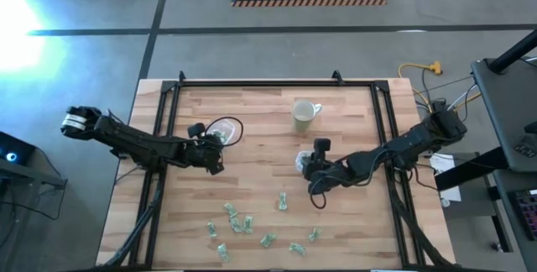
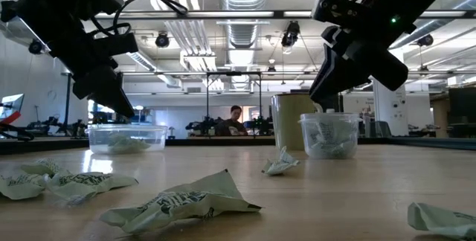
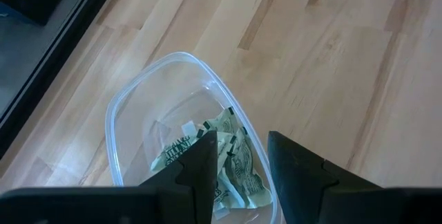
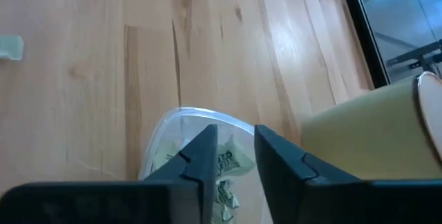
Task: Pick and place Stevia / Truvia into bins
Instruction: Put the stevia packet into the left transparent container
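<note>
Several small green-and-white Stevia packets (image 1: pixel 243 222) lie scattered flat on the near part of the table, and show close up in the low view (image 2: pixel 178 204). The wide clear bin (image 1: pixel 225 128) holds a few packets (image 3: pixel 231 165). My left gripper (image 3: pixel 242 144) hovers above it, open, with nothing between the fingers. The small squarish clear cup (image 2: pixel 329 135) also holds packets (image 4: pixel 231 162). My right gripper (image 4: pixel 235 137) is just above the cup's mouth, open, at table centre (image 1: pixel 312 167).
A pale mug (image 1: pixel 304 114) stands upright just beyond the small cup, close to my right gripper. Black metal rails (image 1: pixel 159 121) frame the table's left, right and far sides. Bare wood lies between the two bins and the scattered packets.
</note>
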Tool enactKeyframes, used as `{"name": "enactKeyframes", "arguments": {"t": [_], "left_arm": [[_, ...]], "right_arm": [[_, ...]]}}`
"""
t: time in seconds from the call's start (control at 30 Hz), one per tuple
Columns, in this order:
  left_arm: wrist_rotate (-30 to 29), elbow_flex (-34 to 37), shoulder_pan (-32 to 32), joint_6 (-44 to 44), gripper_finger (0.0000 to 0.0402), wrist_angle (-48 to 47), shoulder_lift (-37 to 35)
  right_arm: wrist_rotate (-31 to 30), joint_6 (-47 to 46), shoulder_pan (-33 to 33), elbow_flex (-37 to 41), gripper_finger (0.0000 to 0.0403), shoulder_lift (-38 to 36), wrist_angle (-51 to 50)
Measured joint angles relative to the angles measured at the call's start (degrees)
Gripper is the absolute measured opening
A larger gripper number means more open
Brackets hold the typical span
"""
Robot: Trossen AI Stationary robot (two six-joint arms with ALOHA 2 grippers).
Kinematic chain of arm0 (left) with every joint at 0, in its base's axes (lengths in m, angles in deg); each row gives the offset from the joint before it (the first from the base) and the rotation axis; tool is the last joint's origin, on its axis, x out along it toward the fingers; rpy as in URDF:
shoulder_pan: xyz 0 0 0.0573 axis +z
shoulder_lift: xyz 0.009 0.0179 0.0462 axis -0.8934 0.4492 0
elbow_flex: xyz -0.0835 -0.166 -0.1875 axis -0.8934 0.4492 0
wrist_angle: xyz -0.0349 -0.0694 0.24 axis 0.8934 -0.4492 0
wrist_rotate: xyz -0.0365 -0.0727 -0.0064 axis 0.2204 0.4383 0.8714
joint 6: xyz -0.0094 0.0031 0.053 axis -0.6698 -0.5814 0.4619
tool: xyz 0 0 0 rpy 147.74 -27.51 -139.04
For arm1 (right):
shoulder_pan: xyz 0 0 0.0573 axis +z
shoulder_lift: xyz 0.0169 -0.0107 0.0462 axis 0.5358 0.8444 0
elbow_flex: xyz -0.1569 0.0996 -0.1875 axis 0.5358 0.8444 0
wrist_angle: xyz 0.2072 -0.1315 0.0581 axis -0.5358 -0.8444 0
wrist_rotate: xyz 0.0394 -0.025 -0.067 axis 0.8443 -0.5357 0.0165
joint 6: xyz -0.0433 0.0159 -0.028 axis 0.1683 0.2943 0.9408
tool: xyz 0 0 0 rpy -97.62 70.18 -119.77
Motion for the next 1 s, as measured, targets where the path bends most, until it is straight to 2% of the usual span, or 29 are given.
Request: {"name": "enactKeyframes", "arguments": {"t": [0.27,0.5,0.63,0.83,1.0], "left_arm": [[0.80,-0.09,0.00,1.14,0.0112,-0.02,0.00],[7.85,-1.15,-1.06,2.51,0.0112,0.04,0.00],[12.72,-1.36,-3.20,2.45,0.0112,0.41,0.00],[18.64,-1.33,-7.73,2.61,0.0112,5.76,0.00],[20.02,-0.46,-13.38,2.62,0.0112,11.37,1.24]], "right_arm": [[-0.44,3.11,0.55,-0.96,0.0116,-2.17,0.29],[-0.17,5.48,4.33,-1.13,0.0103,-6.14,1.59],[0.04,6.61,7.70,-1.13,0.0095,-7.54,1.62],[0.17,7.48,11.88,-1.13,0.0084,-8.61,1.47],[0.20,7.49,14.13,-1.13,0.0076,-8.84,1.41]]}}
